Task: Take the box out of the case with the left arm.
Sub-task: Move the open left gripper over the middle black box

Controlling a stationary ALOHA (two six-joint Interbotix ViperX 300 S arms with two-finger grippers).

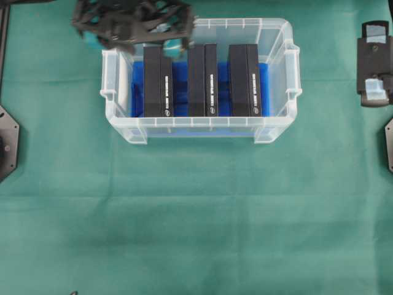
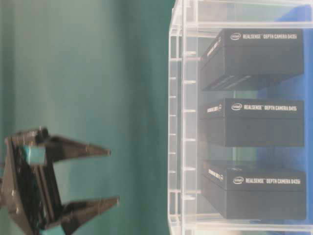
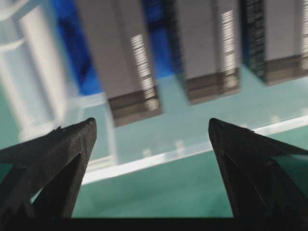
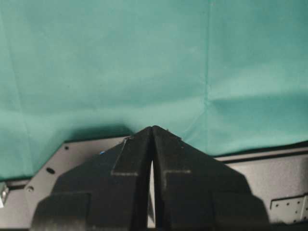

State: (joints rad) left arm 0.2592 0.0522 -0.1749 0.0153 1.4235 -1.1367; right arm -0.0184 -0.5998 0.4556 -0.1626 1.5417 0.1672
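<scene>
Blurred left tool (image 1: pixel 134 24), case (image 1: pixel 277 64) rim cropped

Even, soft light fills the overhead view, though the left gripper (image 1: pixel 132 24) at eleven o'clock is smeared by motion blur. The left wrist view is blurred throughout; the boxes (image 3: pixel 127 62) streak, perhaps from movement. Glare lines the case (image 3: pixel 144 161) rim. The table-level view is slightly soft

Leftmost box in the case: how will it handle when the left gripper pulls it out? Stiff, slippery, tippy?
The leftmost box looks like rigid printed cardboard with crisp edges, so probably stiff. Its smooth faces may slip between the open left gripper's pads. It stands on edge in the case apart from its neighbours, so a nudge could tip it.
</scene>
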